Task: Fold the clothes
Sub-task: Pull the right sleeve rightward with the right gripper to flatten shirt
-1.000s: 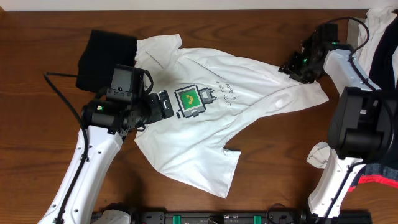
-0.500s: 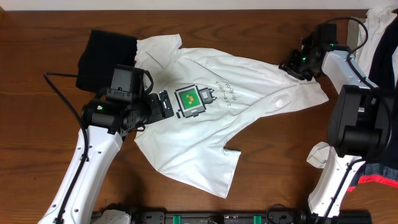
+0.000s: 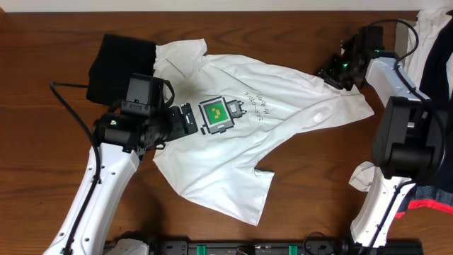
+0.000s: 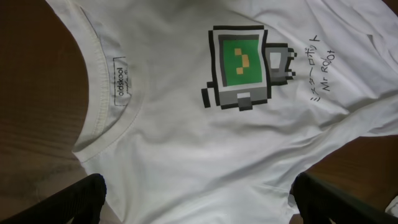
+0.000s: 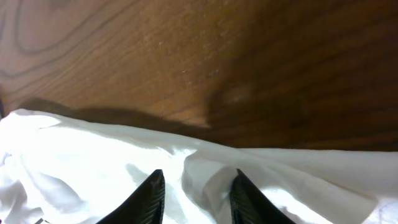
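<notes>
A white T-shirt [image 3: 283, 99] with a green-and-grey pixel-robot print [image 3: 216, 115] lies spread and creased across the wooden table. My left gripper [image 3: 187, 119] hangs over its collar side, open, with both fingers wide apart above the cloth [image 4: 199, 208]. The print [image 4: 239, 68] and the collar label show in the left wrist view. My right gripper [image 3: 331, 73] is at the shirt's far right edge. In the right wrist view its fingers [image 5: 196, 193] straddle a raised fold of the white cloth [image 5: 93, 149]. A black garment [image 3: 120, 60] lies at the far left, partly under the shirt's sleeve.
More white and dark clothes [image 3: 433, 42] are piled at the right edge. A small white cloth [image 3: 364, 177] lies by the right arm's base, and a red-edged item [image 3: 428, 205] is beside it. Bare wood [image 3: 318, 184] shows in front of the shirt.
My right gripper has shifted slightly toward the far edge at the shirt's corner. The left arm and the shirt's body have not moved.
</notes>
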{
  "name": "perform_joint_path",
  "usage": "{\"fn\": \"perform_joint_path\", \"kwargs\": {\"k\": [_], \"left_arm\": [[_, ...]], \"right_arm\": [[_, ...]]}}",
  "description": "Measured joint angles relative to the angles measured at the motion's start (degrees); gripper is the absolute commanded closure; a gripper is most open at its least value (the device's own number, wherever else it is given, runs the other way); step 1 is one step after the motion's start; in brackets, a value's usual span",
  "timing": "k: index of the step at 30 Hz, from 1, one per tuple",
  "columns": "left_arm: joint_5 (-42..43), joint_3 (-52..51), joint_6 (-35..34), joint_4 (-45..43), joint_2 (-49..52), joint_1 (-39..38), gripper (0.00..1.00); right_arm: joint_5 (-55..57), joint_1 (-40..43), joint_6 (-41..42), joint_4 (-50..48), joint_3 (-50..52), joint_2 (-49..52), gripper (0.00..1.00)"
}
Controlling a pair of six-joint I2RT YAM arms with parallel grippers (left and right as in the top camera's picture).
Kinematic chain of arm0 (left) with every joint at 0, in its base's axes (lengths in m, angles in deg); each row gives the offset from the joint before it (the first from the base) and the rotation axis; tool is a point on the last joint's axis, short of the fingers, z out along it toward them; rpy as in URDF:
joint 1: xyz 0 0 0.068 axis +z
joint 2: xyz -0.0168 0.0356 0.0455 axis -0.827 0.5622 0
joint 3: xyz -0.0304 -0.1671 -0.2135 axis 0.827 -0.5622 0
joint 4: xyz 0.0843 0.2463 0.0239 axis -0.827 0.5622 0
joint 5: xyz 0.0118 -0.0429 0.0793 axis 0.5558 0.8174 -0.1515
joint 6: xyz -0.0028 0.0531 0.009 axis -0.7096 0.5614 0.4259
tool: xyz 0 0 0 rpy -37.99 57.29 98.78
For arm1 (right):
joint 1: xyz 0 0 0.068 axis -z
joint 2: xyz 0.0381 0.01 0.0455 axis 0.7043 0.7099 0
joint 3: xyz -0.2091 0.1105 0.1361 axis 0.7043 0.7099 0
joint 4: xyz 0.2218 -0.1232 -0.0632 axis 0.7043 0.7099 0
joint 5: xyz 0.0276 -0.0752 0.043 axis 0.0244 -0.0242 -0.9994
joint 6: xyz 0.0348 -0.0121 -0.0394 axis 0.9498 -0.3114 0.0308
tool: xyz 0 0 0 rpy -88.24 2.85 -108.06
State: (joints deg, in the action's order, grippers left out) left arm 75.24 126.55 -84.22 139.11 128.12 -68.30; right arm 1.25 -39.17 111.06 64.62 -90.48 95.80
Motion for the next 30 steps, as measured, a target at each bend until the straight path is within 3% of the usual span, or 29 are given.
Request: {"fn": "perform_joint_path", "kwargs": {"k": [7,9,11,12,14,24,30], "left_arm": [[0.0,0.0,0.0,0.0,0.0,0.0,0.02],[0.0,0.0,0.0,0.0,0.0,0.0,0.02],[0.0,0.0,0.0,0.0,0.0,0.0,0.02],[0.0,0.0,0.0,0.0,0.0,0.0,0.02],[0.0,0.0,0.0,0.0,0.0,0.0,0.02],[0.0,0.0,0.0,0.0,0.0,0.0,0.02],[0.0,0.0,0.0,0.0,0.0,0.0,0.02]], "right_arm": [[1.2,-0.2,0.2,2.3,0.0,0.0,0.61],[1.2,-0.2,0.2,2.5,0.0,0.0,0.68],[1.1,-0.2,0.0,2.6,0.0,0.0,0.81],[1.1,-0.2,0.1,2.8,0.0,0.0,0.92],[1.1,-0.2,0.4,3.0,0.0,0.0,0.99],[0.8,0.9,-0.5,2.2,-0.3,0.0,1.00],[1.0,2.4,-3.8,0.2,-5.7,0.2,0.99]]}}
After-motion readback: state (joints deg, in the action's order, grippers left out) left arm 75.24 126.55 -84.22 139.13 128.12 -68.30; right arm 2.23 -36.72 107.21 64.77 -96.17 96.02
